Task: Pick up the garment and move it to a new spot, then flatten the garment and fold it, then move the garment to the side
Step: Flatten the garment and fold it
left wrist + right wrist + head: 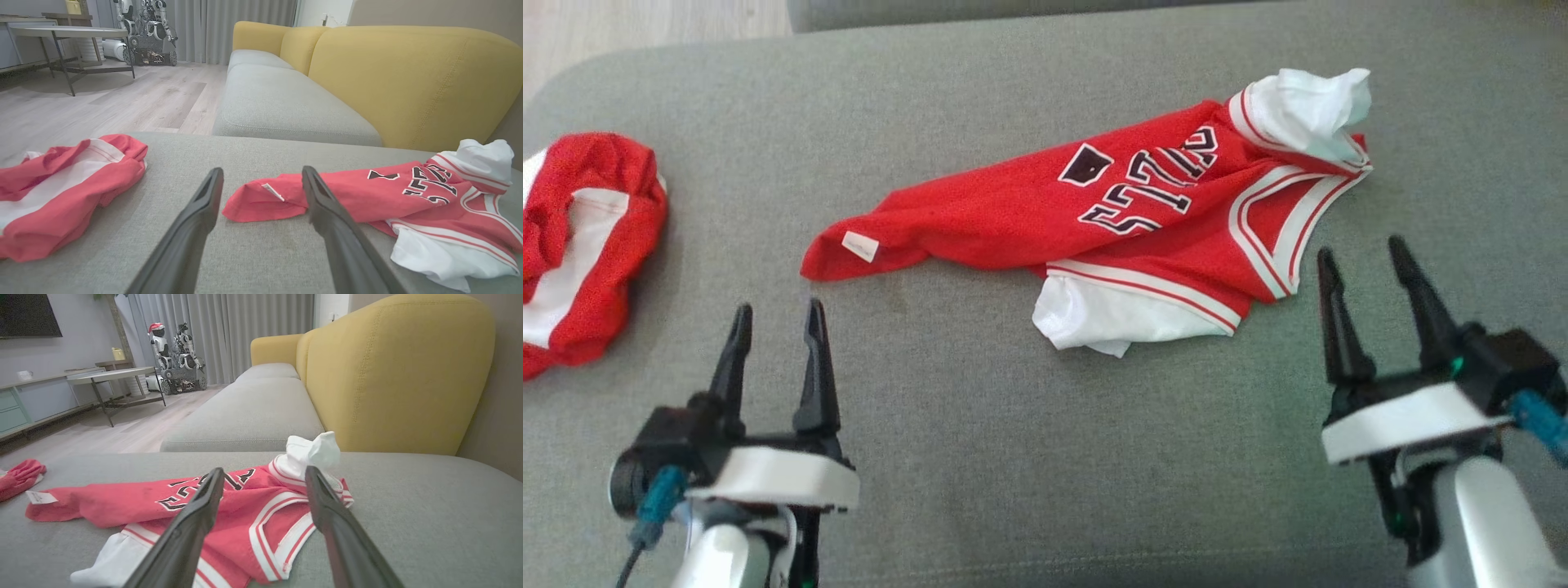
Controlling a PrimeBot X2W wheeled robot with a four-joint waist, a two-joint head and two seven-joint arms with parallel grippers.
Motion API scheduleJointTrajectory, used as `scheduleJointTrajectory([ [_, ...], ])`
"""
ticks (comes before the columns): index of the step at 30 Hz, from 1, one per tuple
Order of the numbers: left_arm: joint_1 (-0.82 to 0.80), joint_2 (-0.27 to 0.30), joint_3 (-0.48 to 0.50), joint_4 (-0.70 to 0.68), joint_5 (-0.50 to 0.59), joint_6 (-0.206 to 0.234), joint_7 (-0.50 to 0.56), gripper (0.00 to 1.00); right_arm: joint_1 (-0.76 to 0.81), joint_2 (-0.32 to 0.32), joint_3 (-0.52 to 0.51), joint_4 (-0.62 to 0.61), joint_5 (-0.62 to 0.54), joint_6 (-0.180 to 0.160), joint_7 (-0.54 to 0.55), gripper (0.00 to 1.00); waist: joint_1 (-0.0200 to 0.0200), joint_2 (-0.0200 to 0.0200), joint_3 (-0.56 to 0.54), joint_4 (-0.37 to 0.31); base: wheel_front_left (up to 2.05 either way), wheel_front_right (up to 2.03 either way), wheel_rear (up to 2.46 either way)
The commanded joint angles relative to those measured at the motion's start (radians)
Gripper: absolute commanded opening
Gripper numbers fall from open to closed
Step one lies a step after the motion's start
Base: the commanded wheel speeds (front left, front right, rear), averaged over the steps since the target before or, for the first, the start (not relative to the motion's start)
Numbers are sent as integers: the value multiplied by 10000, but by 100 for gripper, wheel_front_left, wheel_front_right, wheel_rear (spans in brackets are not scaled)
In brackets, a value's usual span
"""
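The garment (1143, 212) is a red jersey with white trim and dark lettering, lying crumpled on the grey cushion (1013, 457), with white sleeves sticking out at its near edge and far right. My left gripper (778, 320) stands open, nearer than the jersey's left tip and apart from it. My right gripper (1364, 260) is open too, just right of the jersey's white-striped armhole, touching nothing. In the left wrist view the jersey's tagged tip (265, 200) shows between my left gripper's (261, 177) fingers. The right wrist view shows the jersey (229, 506) beyond my right gripper (263, 475).
A second red and white cloth (580, 245) lies bunched at the cushion's left edge. A yellow sofa back (388, 375) rises beyond the cushion. Wooden floor (102, 102), a low table (65, 34) and other robots (175, 355) lie farther off.
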Motion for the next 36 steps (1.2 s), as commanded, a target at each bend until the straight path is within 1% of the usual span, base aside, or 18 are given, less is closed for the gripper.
scheduleJointTrajectory([
  [1, -75, 93, 298, -239, 99, 28, -60, 100, 125, 110, 246, -608, -44, -9, 157, 100, 0, 0, -210, -33, 0, 0, 0],
  [9, 375, 140, 125, -17, 172, 45, -44, 100, 1073, 289, 449, -1254, -65, -9, 559, 100, 0, 0, -690, -61, 0, 0, 0],
  [20, 468, 256, 7, -152, 250, 135, 75, 100, 1325, 351, 499, -1589, -68, -9, 730, 100, 0, 0, -780, -80, 0, 0, 0],
  [30, 419, 288, -56, -203, 202, 185, 99, 100, 1315, 369, 550, -1582, -27, -9, 804, 100, 0, 0, -732, -46, 0, 0, 0],
  [33, 386, 286, -81, -244, 206, 215, 110, 100, 1236, 367, 822, -1411, -52, -9, 981, 100, 0, 0, -666, -16, 0, 0, 0],
  [36, 232, 285, -138, -246, 212, 173, 110, 100, 1165, 293, 1310, -1031, -6, -9, 1272, 100, 0, 0, -511, 103, 0, 0, 0],
])
